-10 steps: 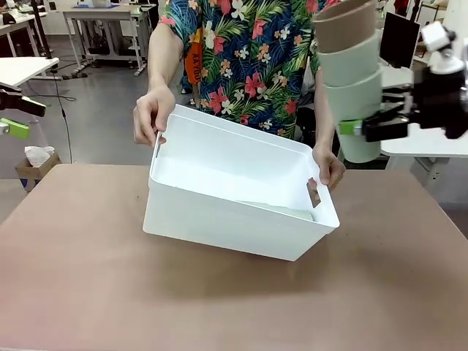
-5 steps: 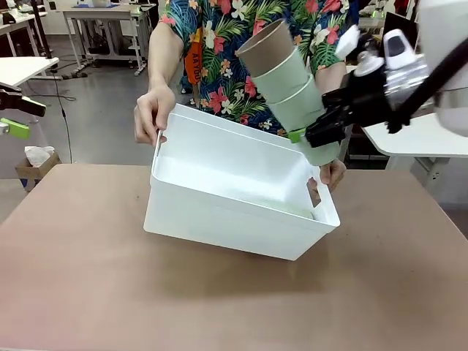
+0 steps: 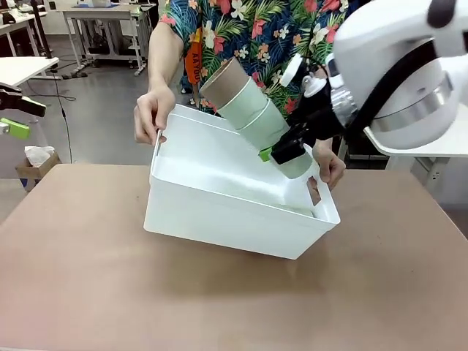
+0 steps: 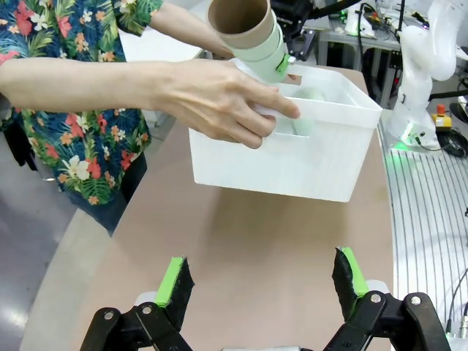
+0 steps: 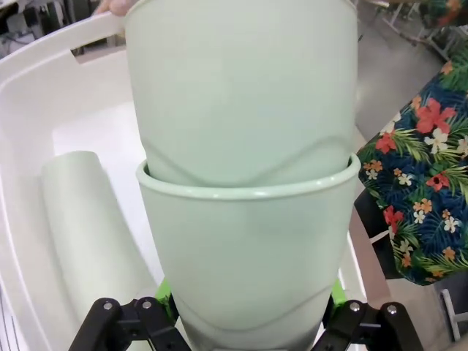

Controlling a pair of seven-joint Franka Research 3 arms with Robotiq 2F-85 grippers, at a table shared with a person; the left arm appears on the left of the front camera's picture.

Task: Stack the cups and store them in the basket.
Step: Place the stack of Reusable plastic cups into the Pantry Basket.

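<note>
The right hand (image 3: 287, 152) grips a stack of cups (image 3: 252, 115) by the bottom cup. Its green pads press on both sides of that cup. The stack leans over, with its open top pointing up and toward the robot's left. The bottom end hangs just above the basket (image 3: 219, 208), near the end on the robot's right.

The cups are tall and plain, with no handles. They get wider toward the top. The top cup is brown, and the ones under it are pale mint green. From the right wrist camera, two green cups (image 5: 245, 175) fit one inside the other, and the hand (image 5: 248, 311) holds the lower one.

The basket is a big white bin with a rolled rim. It has a slot handle at each short end. A person in a flower shirt holds it by both ends (image 3: 152, 115) and tips it toward the robot. It is held clear of the brown worktop (image 3: 88, 292). One more green cup (image 5: 91, 234) lies on its side inside the basket.

The left hand (image 4: 259, 289) is off to the side, above the worktop. Its fingers are wide apart and hold nothing.
</note>
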